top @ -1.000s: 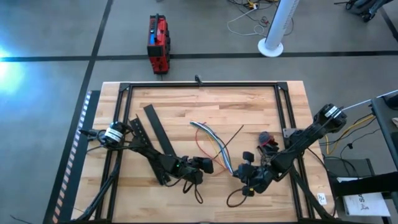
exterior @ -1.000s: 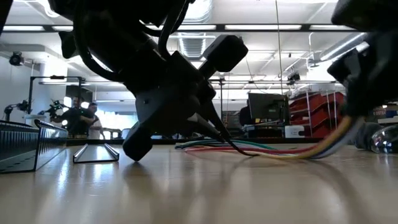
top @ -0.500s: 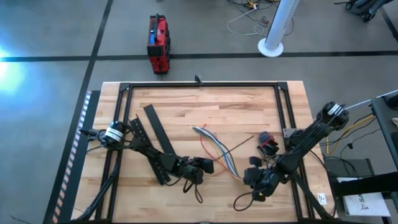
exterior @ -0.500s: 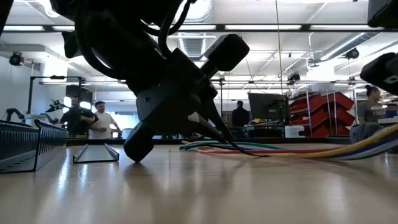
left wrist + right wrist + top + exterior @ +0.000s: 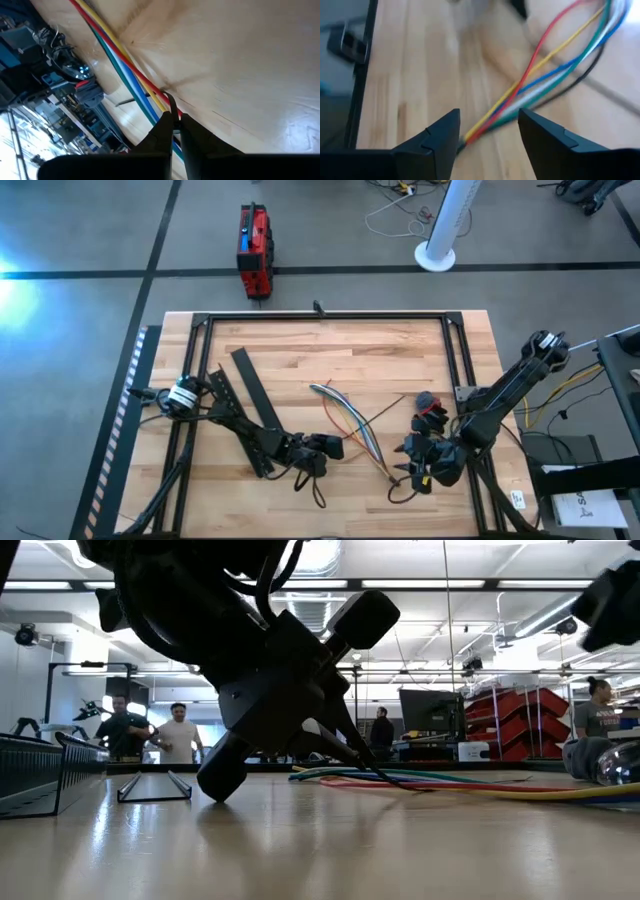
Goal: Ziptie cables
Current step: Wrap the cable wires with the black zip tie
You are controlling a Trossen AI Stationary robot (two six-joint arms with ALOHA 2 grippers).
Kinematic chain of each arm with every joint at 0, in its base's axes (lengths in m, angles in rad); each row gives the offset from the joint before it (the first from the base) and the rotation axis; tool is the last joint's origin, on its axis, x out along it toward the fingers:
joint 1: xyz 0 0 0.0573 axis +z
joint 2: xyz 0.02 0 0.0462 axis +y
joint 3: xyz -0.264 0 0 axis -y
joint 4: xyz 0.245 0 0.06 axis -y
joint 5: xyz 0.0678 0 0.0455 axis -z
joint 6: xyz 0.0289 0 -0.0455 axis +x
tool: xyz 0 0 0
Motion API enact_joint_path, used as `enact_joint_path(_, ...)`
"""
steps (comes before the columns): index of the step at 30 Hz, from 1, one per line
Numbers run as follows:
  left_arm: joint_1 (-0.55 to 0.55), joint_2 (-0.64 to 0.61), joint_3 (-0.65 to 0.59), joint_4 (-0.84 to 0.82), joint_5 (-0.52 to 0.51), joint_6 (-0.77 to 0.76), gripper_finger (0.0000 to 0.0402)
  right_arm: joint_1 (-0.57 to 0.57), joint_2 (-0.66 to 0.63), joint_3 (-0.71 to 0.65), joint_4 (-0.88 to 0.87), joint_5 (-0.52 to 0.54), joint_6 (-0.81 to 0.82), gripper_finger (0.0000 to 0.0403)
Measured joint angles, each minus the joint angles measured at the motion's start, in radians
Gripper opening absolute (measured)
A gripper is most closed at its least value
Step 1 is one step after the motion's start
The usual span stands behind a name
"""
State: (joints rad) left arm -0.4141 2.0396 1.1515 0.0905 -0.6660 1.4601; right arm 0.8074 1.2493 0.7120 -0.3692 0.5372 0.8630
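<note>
The cables [image 5: 345, 418], thin wires in red, yellow, blue, green and white, lie in a loose bundle on the wooden table, and they show in the low view [image 5: 450, 780] too. My left gripper [image 5: 340, 446] sits low beside their near part, shut on a thin black zip tie [image 5: 380, 412] that crosses the bundle. My right gripper [image 5: 406, 464] hovers open above the bundle's near end [image 5: 485, 125], touching nothing. My left gripper pinches one end of the black zip tie [image 5: 171, 101] between its two fingertips [image 5: 162, 125]. The fingers slant down from the table's left side. The strip sticks out past the tips, right under the cables [image 5: 130, 75], and runs on across the table.
Two long black bars, one slotted and one plain, lie left of the cables. A small dark wire tangle with a red-black clip [image 5: 430, 405] sits near the right arm. A black frame [image 5: 320, 317] rims the table. People stand in the room beyond.
My right gripper has opened and let go of the cables' near end, then risen and drawn back toward the table's right edge. The cables' near end, held up a second ago, now lies flat on the table. My left gripper has kept still.
</note>
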Motion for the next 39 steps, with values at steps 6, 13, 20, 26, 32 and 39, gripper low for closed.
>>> enact_joint_path(6, -0.004, 0.0, 0.0, -0.001, -0.009, -0.067, 0.0002, -0.003, 0.109, -0.007, 0.169, 0.148, -0.109, 0.0196)
enact_joint_path(13, -0.006, 0.0, 0.0, 0.007, -0.001, -0.036, 0.0002, -0.035, 0.35, -0.008, 0.488, 0.301, -0.31, 0.0196)
enact_joint_path(20, -0.007, 0.001, 0.0, 0.027, 0.006, 0.039, 0.0007, -0.143, 0.564, -0.007, 0.746, 0.303, -0.45, 0.0183)
enact_joint_path(26, -0.007, 0.002, 0.0, 0.037, 0.005, 0.07, 0.0008, -0.209, 0.683, -0.007, 0.966, 0.297, -0.59, 0.0156)
enact_joint_path(32, -0.007, 0.002, 0.0, 0.047, 0.006, 0.073, 0.0008, -0.246, 0.737, -0.007, 0.994, 0.286, -0.583, 0.0123)
enact_joint_path(39, -0.007, 0.002, -0.001, 0.065, 0.006, 0.076, 0.0008, -0.295, 0.759, -0.007, 1.052, 0.189, -0.596, 0.0088)
